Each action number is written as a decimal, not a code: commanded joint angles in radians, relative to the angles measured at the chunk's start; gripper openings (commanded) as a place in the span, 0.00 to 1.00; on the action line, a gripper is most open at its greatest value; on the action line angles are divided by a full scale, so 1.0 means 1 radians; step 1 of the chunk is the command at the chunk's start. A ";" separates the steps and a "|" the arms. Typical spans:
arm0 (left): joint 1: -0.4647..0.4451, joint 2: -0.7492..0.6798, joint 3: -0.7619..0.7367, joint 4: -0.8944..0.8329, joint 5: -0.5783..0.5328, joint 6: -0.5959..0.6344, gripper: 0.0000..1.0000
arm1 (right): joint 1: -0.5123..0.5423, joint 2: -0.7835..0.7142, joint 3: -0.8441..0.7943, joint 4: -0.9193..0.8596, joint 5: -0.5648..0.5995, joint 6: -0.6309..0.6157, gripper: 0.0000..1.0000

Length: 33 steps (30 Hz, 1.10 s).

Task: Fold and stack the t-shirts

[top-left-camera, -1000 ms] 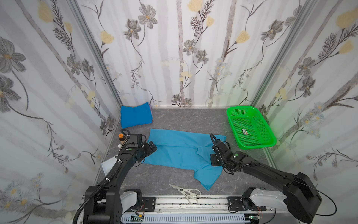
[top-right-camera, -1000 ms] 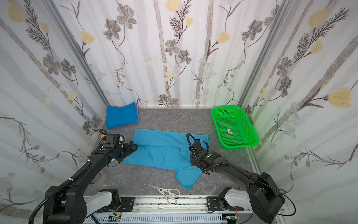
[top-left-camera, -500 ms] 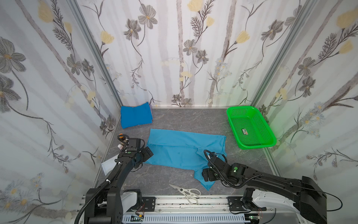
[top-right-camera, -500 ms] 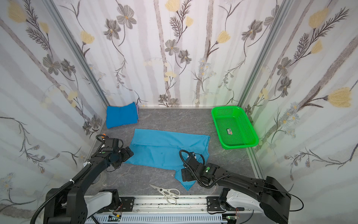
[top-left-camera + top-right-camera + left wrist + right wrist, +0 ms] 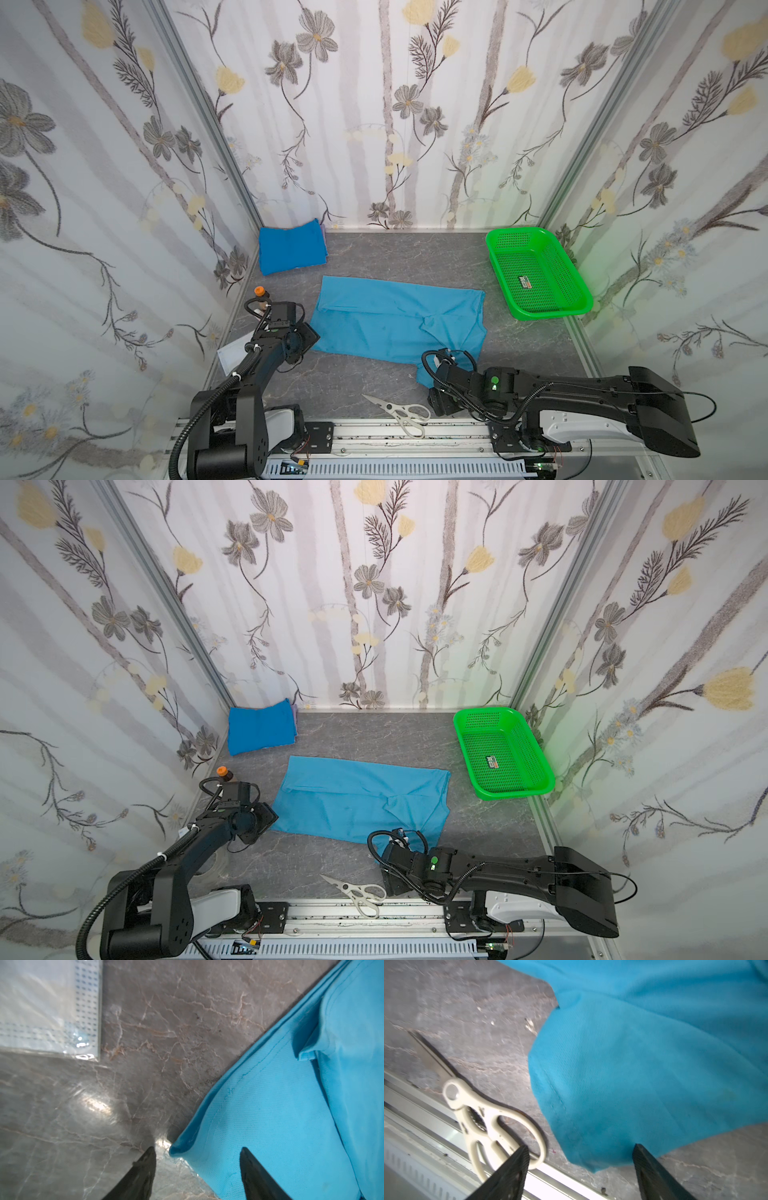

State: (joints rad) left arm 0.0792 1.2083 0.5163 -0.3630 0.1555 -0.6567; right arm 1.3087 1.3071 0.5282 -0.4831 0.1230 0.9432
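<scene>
Shirt [image 5: 270,1115] corner between parted left fingers [image 5: 145,1167].

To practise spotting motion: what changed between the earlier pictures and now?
The right gripper drew back from the middle of the spread light sky-blue cloth t-shirt to its near sleeve tip; the left gripper slid nearer, to the shirt's near-left corner. Both are open, holding nothing. The folded darker blue t-shirt, green perforated plastic basket and white-handled scissors stayed.
</scene>
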 commanded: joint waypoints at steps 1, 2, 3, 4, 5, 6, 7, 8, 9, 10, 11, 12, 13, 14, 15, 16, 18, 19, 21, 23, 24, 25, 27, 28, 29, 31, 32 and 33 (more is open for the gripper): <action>0.006 0.008 -0.006 0.047 0.010 -0.017 0.47 | 0.014 0.013 -0.005 0.001 0.037 0.069 0.74; 0.008 0.007 -0.004 0.048 0.012 -0.017 0.43 | 0.013 0.019 -0.002 0.000 0.044 0.071 0.71; 0.008 0.003 -0.004 0.049 0.012 -0.017 0.39 | 0.013 0.029 0.004 -0.004 0.052 0.073 0.67; 0.008 -0.001 -0.004 0.046 0.012 -0.017 0.36 | 0.012 0.040 0.006 -0.006 0.053 0.078 0.60; 0.008 -0.005 -0.004 0.046 0.013 -0.014 0.34 | 0.013 0.055 0.008 -0.006 0.052 0.080 0.55; 0.008 -0.009 -0.004 0.046 0.012 -0.012 0.31 | 0.014 0.069 0.010 -0.005 0.047 0.081 0.48; 0.008 -0.014 -0.003 0.043 0.014 -0.011 0.28 | 0.018 0.081 0.011 -0.008 0.046 0.082 0.39; 0.008 -0.018 -0.004 0.043 0.016 -0.009 0.25 | 0.020 0.090 0.014 -0.016 0.048 0.085 0.31; 0.007 -0.025 -0.003 0.040 0.017 -0.009 0.21 | 0.020 0.098 0.021 -0.036 0.055 0.091 0.20; 0.008 -0.035 0.001 0.036 0.014 -0.009 0.20 | 0.023 0.098 0.028 -0.063 0.065 0.094 0.11; 0.007 -0.042 0.003 0.031 0.011 -0.008 0.18 | 0.023 0.094 0.034 -0.085 0.073 0.095 0.05; 0.008 -0.052 0.006 0.024 0.004 -0.007 0.17 | 0.023 0.085 0.040 -0.109 0.078 0.097 0.01; 0.008 -0.061 0.010 0.016 -0.002 -0.004 0.17 | 0.025 0.070 0.041 -0.127 0.079 0.098 0.00; 0.007 -0.069 0.013 0.009 -0.006 -0.001 0.15 | 0.024 0.054 0.040 -0.144 0.078 0.101 0.00; 0.008 -0.078 0.015 0.004 -0.011 0.001 0.14 | 0.025 0.034 0.040 -0.165 0.079 0.104 0.00; 0.007 -0.086 0.020 0.001 -0.013 0.001 0.13 | 0.024 0.014 0.041 -0.189 0.084 0.108 0.00; 0.008 -0.094 0.026 -0.006 -0.018 0.002 0.10 | 0.024 -0.021 0.046 -0.246 0.100 0.112 0.00; 0.008 -0.098 0.029 -0.009 -0.021 0.002 0.09 | 0.024 -0.035 0.053 -0.279 0.109 0.112 0.00; 0.008 -0.106 0.036 -0.013 -0.025 0.000 0.08 | 0.023 -0.055 0.075 -0.331 0.120 0.104 0.00; 0.008 -0.114 0.048 -0.018 -0.024 0.002 0.08 | 0.023 -0.066 0.105 -0.382 0.136 0.095 0.00; 0.008 -0.118 0.059 -0.026 -0.022 0.004 0.07 | 0.022 -0.071 0.127 -0.414 0.150 0.089 0.00; 0.008 -0.123 0.070 -0.035 -0.024 0.009 0.07 | 0.023 -0.074 0.154 -0.445 0.168 0.084 0.00; 0.008 -0.139 0.085 -0.051 -0.028 0.017 0.07 | 0.019 -0.075 0.207 -0.497 0.200 0.069 0.00; 0.008 -0.150 0.089 -0.056 -0.030 0.021 0.07 | 0.015 -0.076 0.246 -0.511 0.208 0.052 0.00; 0.008 -0.156 0.092 -0.060 -0.027 0.026 0.07 | 0.011 -0.077 0.259 -0.512 0.209 0.033 0.00; 0.008 -0.159 0.100 -0.066 -0.015 0.036 0.08 | -0.002 -0.076 0.271 -0.488 0.195 -0.005 0.01; 0.008 -0.158 0.100 -0.062 -0.005 0.038 0.07 | -0.005 -0.076 0.269 -0.460 0.180 -0.026 0.02; 0.008 -0.155 0.100 -0.060 0.003 0.039 0.07 | -0.005 -0.074 0.264 -0.428 0.160 -0.038 0.03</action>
State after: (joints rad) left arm 0.0860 1.0534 0.6075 -0.4084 0.1509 -0.6319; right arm 1.3071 1.2304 0.7868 -0.9379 0.2863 0.9649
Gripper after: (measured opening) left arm 0.076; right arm 0.049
